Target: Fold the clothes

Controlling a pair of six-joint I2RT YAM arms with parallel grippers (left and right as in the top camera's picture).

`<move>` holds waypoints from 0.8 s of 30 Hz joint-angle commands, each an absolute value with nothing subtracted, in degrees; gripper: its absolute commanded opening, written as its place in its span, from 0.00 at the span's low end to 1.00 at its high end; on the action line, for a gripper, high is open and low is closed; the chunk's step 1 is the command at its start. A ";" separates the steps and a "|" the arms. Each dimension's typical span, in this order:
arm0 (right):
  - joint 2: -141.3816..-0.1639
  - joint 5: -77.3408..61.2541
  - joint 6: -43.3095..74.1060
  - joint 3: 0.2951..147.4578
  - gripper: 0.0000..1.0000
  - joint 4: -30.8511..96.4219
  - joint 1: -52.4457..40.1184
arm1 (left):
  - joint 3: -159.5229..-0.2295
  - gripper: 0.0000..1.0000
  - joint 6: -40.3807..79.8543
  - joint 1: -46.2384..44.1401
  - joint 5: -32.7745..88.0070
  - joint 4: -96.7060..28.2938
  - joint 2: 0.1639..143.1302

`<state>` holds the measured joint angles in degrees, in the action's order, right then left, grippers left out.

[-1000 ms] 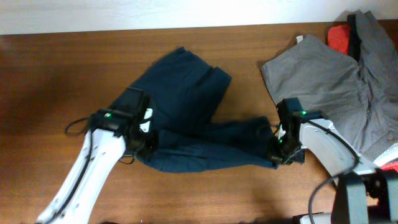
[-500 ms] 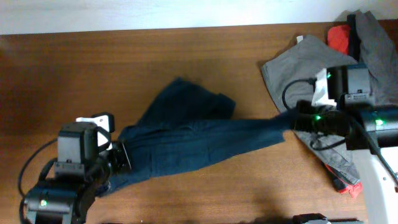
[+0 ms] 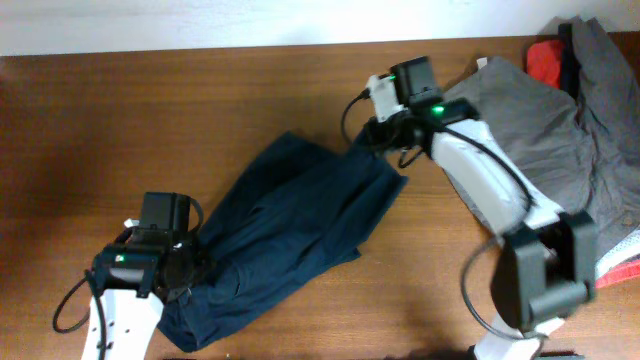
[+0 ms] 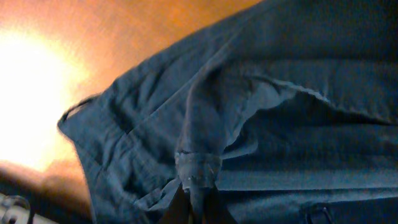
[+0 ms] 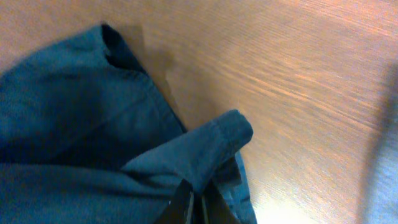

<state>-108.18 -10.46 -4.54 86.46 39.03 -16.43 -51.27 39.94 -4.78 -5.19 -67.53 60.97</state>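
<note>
The clothes in hand are dark navy shorts (image 3: 290, 225), lying on a slant across the wooden table (image 3: 120, 120) from the near left to the middle. My left gripper (image 3: 190, 272) is shut on a fold at their near-left end; in the left wrist view that pinched fold (image 4: 198, 171) rises from the gripper (image 4: 196, 208). My right gripper (image 3: 383, 145) is shut on the far-right corner. The right wrist view shows that corner (image 5: 214, 140) standing up out of the gripper (image 5: 199, 208).
Grey shorts (image 3: 520, 110) lie at the back right, partly under my right arm (image 3: 480, 185). A red piece (image 3: 545, 60) and another grey garment (image 3: 605, 90) are piled in the far right corner. More red cloth (image 3: 625, 268) shows at the right edge.
My right gripper has carried its end of the navy shorts from the right toward the back middle. The left gripper moved left and toward the near edge. The shorts went from stretched sideways to a diagonal heap.
</note>
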 commanded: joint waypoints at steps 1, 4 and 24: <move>-114.32 -5.91 -6.22 87.46 0.09 35.14 -17.21 | -46.94 0.00 46.98 -3.86 -22.13 -66.98 62.17; -117.73 -5.82 -6.20 87.46 0.44 33.78 -18.70 | -43.62 0.04 47.29 -3.84 -26.06 -60.71 62.19; -114.21 -14.63 -13.78 85.73 0.85 46.54 -16.86 | -41.06 0.01 50.57 -3.79 -31.46 -63.46 62.30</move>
<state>-114.06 -9.80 -10.85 86.65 46.54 -16.91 -41.32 49.32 -4.08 -29.02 -63.26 62.28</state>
